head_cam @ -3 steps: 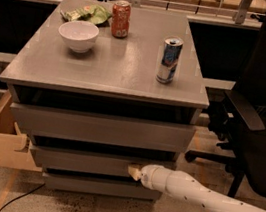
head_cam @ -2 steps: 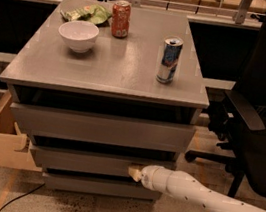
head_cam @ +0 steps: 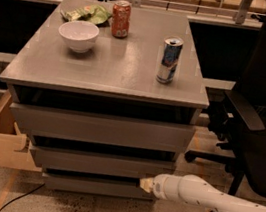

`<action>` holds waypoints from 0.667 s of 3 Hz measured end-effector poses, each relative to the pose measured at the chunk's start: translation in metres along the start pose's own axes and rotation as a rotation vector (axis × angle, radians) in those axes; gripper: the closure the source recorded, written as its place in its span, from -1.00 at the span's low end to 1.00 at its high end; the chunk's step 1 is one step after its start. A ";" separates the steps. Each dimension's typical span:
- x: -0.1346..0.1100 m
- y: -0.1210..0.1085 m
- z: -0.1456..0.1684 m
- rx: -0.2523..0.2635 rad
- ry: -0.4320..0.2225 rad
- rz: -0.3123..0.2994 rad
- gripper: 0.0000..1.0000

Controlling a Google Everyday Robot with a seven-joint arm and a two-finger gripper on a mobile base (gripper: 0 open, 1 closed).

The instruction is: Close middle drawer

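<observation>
Camera view: the pincer (head_cam: 146,184), whose state I cannot tell, sits at the middle drawer (head_cam: 98,163) front's lower right, and the front stretches leftward from it.

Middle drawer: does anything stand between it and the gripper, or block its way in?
Nothing visible. The robot's gripper is at the lower edge of the wide flat grey middle drawer front; its interior is hidden.

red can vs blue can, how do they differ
The red can is shorter and stouter, the blue can taller and slimmer. The red can stands at the back by the green bag, the blue can nearer the front right. Both are upright. The tool is down by the middle drawer.
</observation>
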State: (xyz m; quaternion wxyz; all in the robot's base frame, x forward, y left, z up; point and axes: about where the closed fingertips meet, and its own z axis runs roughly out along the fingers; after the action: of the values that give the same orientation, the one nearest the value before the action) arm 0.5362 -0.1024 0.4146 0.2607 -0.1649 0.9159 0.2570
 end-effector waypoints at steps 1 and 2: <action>0.022 -0.017 -0.025 0.049 0.062 0.043 1.00; 0.045 -0.032 -0.053 0.087 0.119 0.088 1.00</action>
State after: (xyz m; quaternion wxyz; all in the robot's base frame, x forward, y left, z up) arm 0.4929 -0.1657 0.4158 0.2012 -0.1277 0.9465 0.2178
